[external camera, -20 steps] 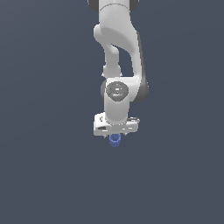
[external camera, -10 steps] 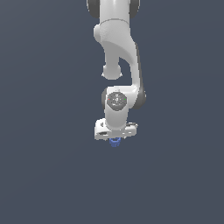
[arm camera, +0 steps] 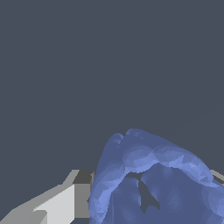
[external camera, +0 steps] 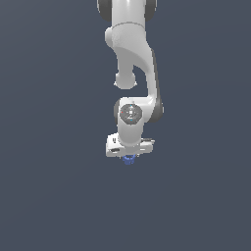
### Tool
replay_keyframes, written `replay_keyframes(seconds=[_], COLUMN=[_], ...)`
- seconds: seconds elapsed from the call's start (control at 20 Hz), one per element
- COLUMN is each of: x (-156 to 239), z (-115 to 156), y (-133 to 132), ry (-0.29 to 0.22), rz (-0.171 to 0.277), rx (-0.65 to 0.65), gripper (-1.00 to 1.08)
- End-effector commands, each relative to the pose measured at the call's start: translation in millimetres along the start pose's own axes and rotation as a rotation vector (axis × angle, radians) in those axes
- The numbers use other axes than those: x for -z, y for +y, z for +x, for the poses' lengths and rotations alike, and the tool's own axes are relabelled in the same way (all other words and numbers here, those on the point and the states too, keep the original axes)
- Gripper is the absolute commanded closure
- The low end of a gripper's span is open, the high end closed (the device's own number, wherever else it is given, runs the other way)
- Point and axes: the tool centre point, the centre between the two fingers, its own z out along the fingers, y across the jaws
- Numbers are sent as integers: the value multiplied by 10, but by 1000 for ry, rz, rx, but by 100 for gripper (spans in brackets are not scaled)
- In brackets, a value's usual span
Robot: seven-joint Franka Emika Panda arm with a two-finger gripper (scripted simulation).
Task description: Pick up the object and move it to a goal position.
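The object (external camera: 129, 159) is a small blue cup-like piece peeking out just below the white hand of the arm in the exterior view. My gripper (external camera: 129, 158) is shut on it, and most of the object is hidden by the hand. In the wrist view the blue object (arm camera: 153, 179) fills much of the picture, its hollow top facing the camera, with one grey-and-white finger (arm camera: 57, 203) pressed against its side. The other finger shows only as a sliver at the picture's edge.
The white arm (external camera: 132, 73) reaches down from above the hand. Around it there is only a flat dark grey-blue surface (external camera: 49, 196), with no other object or edge in view.
The hand has dropped a little lower over the blue object in the exterior view, and the arm's elbow has folded downward. The fingers have closed in on the object.
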Motion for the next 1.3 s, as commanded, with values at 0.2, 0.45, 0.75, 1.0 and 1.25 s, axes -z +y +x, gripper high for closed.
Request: replay_keyframes(seconds=[0.2, 0.45, 0.75, 1.0, 1.25], x=[9, 134, 481, 946, 1455], z=[-1, -19, -66, -126, -184], y=[0, -6, -21, -40, -61], ry=[0, 0, 0, 0, 0], rz=[0, 0, 0, 0, 0], rx=[0, 0, 0, 0, 0], gripper=[108, 108, 108, 108, 108])
